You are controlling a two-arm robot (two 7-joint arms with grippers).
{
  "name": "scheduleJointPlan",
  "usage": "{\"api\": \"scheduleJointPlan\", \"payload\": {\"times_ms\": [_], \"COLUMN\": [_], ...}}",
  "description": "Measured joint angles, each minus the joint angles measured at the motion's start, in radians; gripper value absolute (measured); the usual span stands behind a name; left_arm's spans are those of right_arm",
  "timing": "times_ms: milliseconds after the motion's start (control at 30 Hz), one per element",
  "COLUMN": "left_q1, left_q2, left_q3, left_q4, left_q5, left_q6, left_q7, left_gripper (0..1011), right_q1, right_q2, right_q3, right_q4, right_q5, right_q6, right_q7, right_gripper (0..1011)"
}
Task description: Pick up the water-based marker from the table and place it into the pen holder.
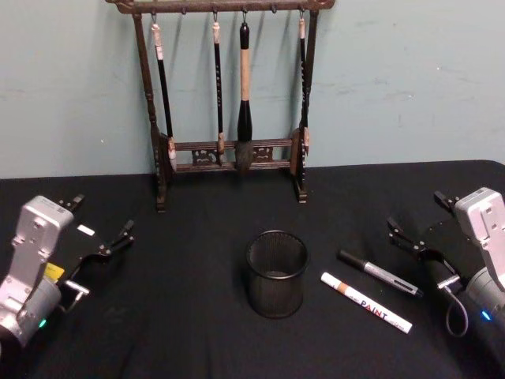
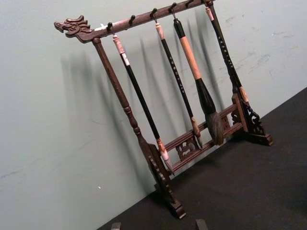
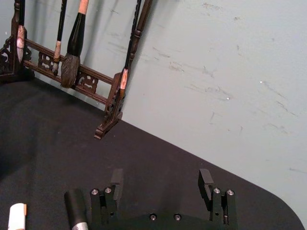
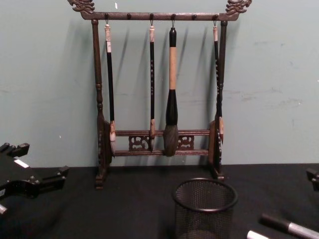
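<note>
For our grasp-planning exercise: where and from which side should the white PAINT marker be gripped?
Probably best to take the white marker at mid-barrel, from straight above, with the right end effector, its open jaws set across the barrel. It lies flat and diagonal on the table, so only its sides are free; the grey pen lies parallel just behind.
</note>
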Motion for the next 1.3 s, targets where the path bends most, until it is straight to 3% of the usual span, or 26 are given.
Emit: {"api": "scheduleJointPlan", "payload": {"times_ms": [600, 733, 1000, 1033, 1100, 1300], "left_q1": [0.0, 0.0, 0.0, 0.0, 0.0, 0.0], "left_q2": [0.0, 0.0, 0.0, 0.0, 0.0, 0.0], "left_q3": [0.0, 0.0, 0.0, 0.0, 0.0, 0.0], "left_q4": [0.0, 0.0, 0.0, 0.0, 0.0, 0.0], "left_q5": [0.0, 0.0, 0.0, 0.0, 0.0, 0.0], "left_q6": [0.0, 0.0, 0.0, 0.0, 0.0, 0.0], "left_q7": [0.0, 0.0, 0.0, 0.0, 0.0, 0.0], "left_gripper": [1006, 1008, 1008, 1006, 1006, 1008], "right_q1": [0.0, -0.006, -0.026, -0.035, -0.038, -0.04], "right_q2": [0.0, -0.01, -0.004, 0.005, 0.01, 0.037], "right_q3": [0.0, 0.02, 0.065, 0.078, 0.085, 0.092], "right_q4": [0.0, -0.002, -0.047, -0.071, -0.084, -0.119], "right_q5": [0.0, 0.013, 0.089, 0.129, 0.151, 0.183], "right_q6": [0.0, 0.007, 0.066, 0.113, 0.143, 0.23], "right_q7": [0.0, 0.014, 0.097, 0.15, 0.18, 0.267], "right_gripper": [1002, 1002, 1002, 1002, 1002, 1002]}}
